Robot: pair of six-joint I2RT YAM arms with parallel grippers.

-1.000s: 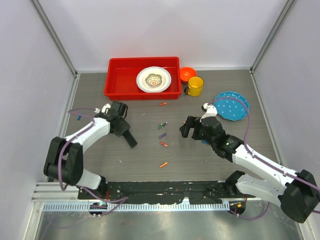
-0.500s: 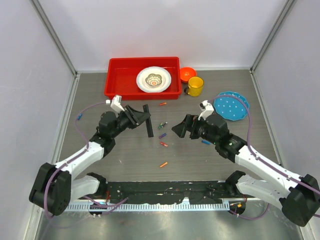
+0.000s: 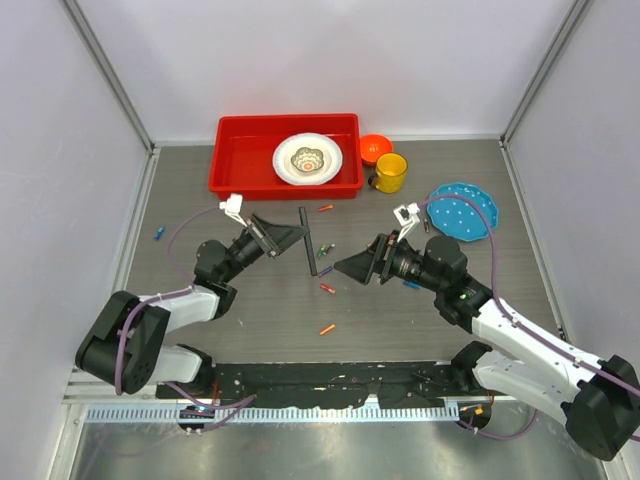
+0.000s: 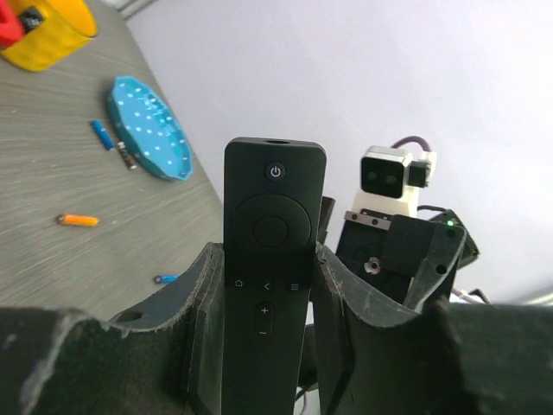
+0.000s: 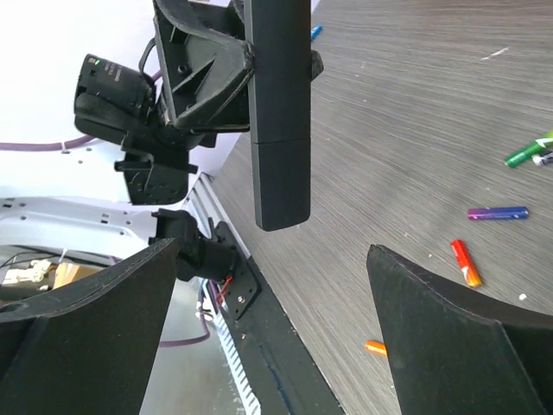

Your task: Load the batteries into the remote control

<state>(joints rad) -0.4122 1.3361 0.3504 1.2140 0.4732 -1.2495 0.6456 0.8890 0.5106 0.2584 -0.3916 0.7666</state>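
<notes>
The remote control is a slim black bar held level, on its edge, above the table's middle. My left gripper is shut around its middle. In the left wrist view the remote control shows its button side between the fingers of the left gripper. My right gripper faces it, open and empty. In the right wrist view the remote control shows its plain back above the right gripper. Several batteries lie on the table: orange, green, purple, red, orange.
A red tray with a white plate stands at the back. Beside it are an orange bowl and a yellow cup. A blue plate lies at the right. Blue batteries lie at the far left and under the right arm.
My left gripper has lifted the remote control off the table and swung it level, on its edge, toward the middle. My right gripper has turned to face it, still open.
</notes>
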